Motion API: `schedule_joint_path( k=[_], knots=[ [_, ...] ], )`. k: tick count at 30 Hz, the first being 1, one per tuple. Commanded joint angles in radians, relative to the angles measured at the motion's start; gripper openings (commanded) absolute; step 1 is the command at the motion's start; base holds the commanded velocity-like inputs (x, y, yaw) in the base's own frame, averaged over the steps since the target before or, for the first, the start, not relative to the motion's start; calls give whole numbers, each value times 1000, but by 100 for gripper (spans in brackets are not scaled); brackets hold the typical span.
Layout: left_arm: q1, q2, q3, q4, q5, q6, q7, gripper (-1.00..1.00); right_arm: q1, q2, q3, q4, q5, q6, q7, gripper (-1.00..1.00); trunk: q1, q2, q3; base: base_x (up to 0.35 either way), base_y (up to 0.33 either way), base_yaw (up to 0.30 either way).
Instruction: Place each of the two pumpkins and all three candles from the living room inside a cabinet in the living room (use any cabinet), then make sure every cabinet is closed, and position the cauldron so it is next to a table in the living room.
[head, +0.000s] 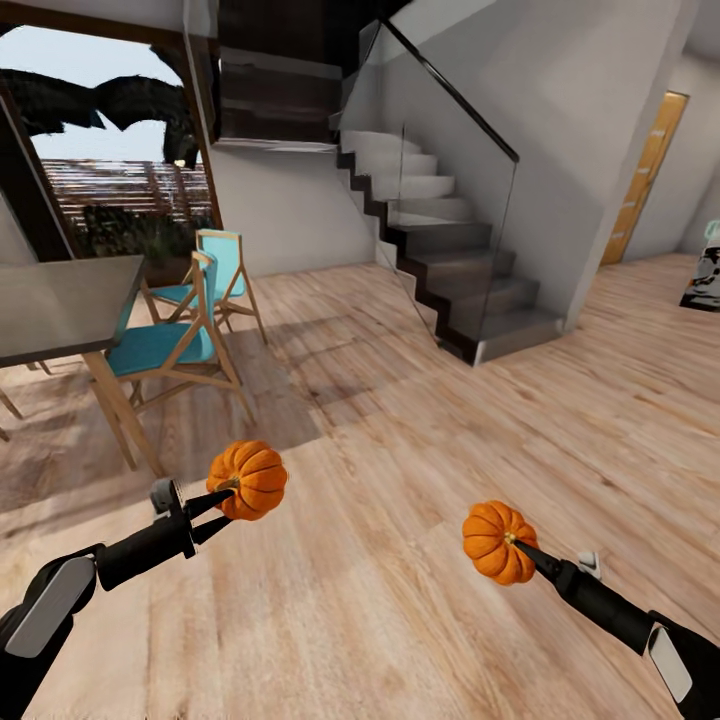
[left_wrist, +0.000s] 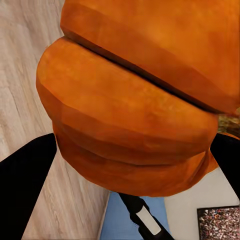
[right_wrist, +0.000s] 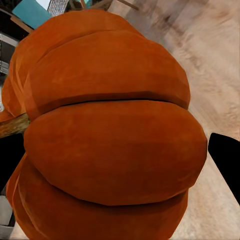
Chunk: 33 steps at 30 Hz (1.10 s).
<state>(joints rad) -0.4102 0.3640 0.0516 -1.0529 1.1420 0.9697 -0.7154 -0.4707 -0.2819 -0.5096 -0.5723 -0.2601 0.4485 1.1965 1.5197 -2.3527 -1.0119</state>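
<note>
Two bright orange ribbed pumpkins are carried above the wooden floor. My left gripper (head: 228, 497) is shut on one pumpkin (head: 250, 480), held low at the left of the head view. My right gripper (head: 515, 548) is shut on the other pumpkin (head: 497, 541) at the lower right. Up close, the left pumpkin (left_wrist: 130, 115) sits between the dark fingers (left_wrist: 25, 185) in the left wrist view, and the right pumpkin (right_wrist: 105, 135) with its short brown stem (right_wrist: 12, 125) shows large in the right wrist view. The candles, cabinet and cauldron are out of view.
A grey-topped dining table (head: 60, 300) with wooden legs and teal chairs (head: 175, 335) stands at the left. A staircase with a glass balustrade (head: 450, 260) rises ahead. A wooden door (head: 645, 175) is far right. Pale wood floor (head: 400, 430) stretches ahead.
</note>
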Motion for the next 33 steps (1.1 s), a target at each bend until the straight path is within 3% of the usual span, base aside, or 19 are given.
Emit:
schedule_joint_path(
  k=[1, 5, 19, 33],
  knots=[
    [-1, 0, 1, 1, -1, 4, -4, -100, 0, 0, -1, 0, -3, 9, 1, -100, -4, 7, 2, 0, 0, 250],
    [-1, 1, 1, 5, -1, 4, -4, -100, 0, 1, -1, -1, -3, 6, 1, -100, -19, 35, 11, 0, 0, 256],
    [1, 0, 15, 42, -2, 3, -4, -100, 0, 1, -1, 0, -2, 4, -12, -100, -19, 35, 4, 0, 14, 269],
    [1, 0, 17, 48, -2, 4, -4, -100, 0, 3, -1, -2, -2, 1, -15, -100, -19, 35, -2, 0, 276, 270]
  ],
)
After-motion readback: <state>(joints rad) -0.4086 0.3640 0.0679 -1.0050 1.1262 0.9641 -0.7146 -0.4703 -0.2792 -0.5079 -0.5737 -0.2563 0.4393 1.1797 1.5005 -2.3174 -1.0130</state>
